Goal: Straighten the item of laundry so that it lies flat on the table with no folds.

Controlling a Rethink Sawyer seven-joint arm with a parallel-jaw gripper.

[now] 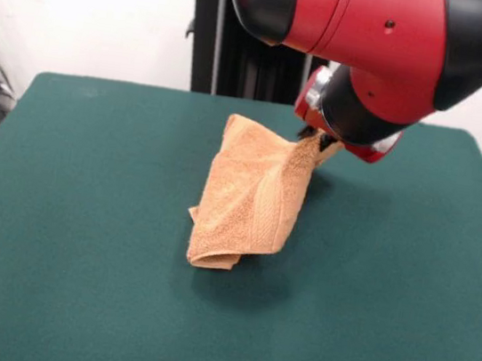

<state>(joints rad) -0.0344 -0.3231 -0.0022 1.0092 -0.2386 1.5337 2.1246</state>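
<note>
Orange-tan towel (252, 196) sits near the middle of the green bench (62, 236), toward its far half. It is not flat — one upper corner is raised off the cloth and drawn up to the right, where it meets the tool (321, 142) under the red and black arm (378, 38). The tool is mostly hidden behind the arm's wrist housing; only dark tips show, closed on that towel corner, with a small flap of cloth poking out past them. From the raised corner the towel hangs down and leftward in a loose drape, a woven band visible running down its right side. The lower end rests on the bench, curled under itself into a rolled fold at the bottom left. A shadow lies on the bench beneath and to the right of the towel.
</note>
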